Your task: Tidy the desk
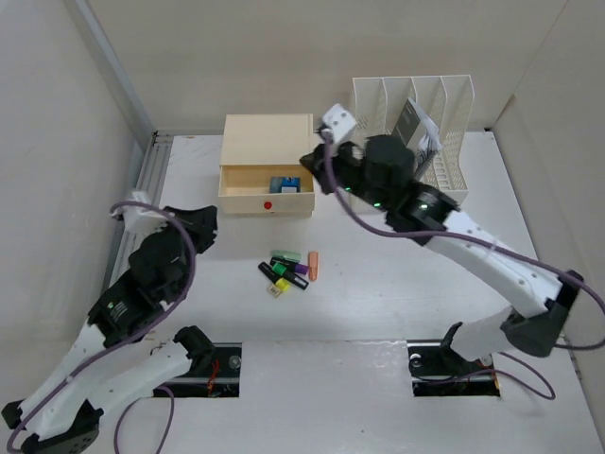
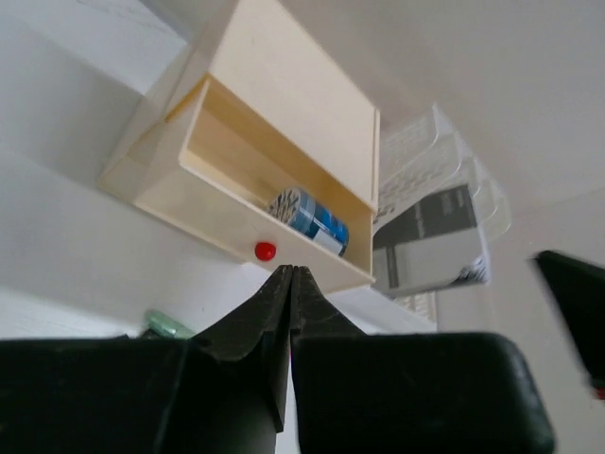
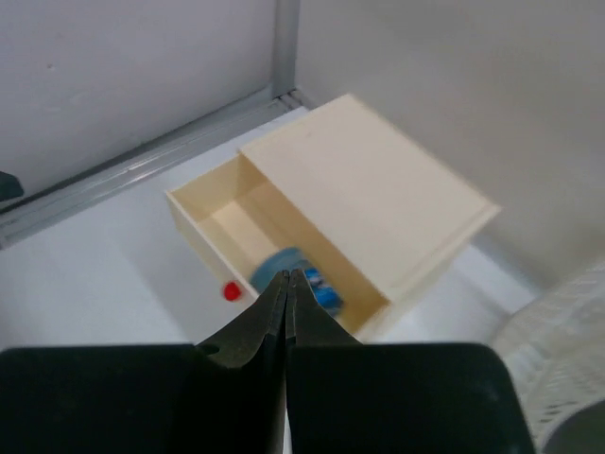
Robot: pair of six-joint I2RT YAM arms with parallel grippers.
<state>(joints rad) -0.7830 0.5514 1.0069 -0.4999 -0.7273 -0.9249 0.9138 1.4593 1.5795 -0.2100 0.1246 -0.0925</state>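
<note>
A: Which step, on this broad matte white desk?
B: Mid-sorting, I'd say. Left gripper pinched together, empty; small coloured marker pens loose mid-desk; right gripper likewise, above the open beige wooden drawer box.
A: Next?
B: Spread one gripper, fetch a pen

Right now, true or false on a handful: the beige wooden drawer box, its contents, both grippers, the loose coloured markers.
1. The beige wooden drawer is pulled open. True.
2. That drawer is empty. False: a blue patterned item lies inside.
3. The left gripper is shut, holding nothing. True.
4. The right gripper grips a marker. False: it is shut and empty.
5. The coloured markers sit in the drawer. False: they lie on the matte white desk.
</note>
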